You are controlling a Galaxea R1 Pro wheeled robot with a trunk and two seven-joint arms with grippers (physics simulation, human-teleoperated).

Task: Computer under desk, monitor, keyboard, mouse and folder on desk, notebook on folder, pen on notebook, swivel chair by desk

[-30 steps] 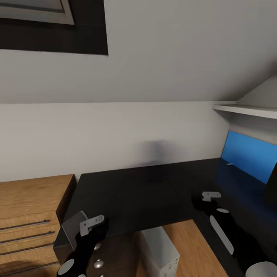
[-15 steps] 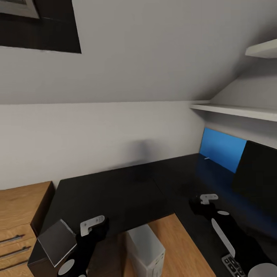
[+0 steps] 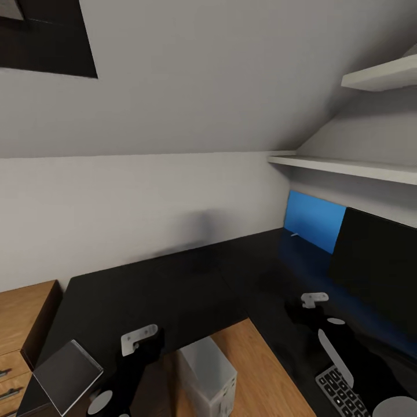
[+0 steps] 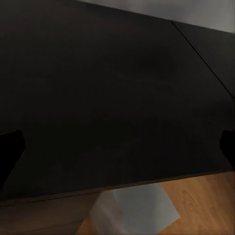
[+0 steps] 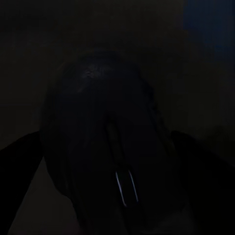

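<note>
Centrally, right gripper (image 5: 110,161) pinches the mouse (image 5: 105,142) above the desk (image 3: 174,289); left gripper (image 4: 117,147) jaws spread over the desk's left part.

I'm looking at a black L-shaped desk (image 3: 162,289) running along the white wall and turning down my right side. On that right wing stands the dark monitor (image 3: 376,272), with a keyboard (image 3: 341,391) in front of it near the desk's edge. A grey flat thing (image 3: 66,373) lies at the desk's near left corner. Under the desk, on the wooden floor (image 3: 260,376), stands the white computer (image 3: 208,376).
</note>
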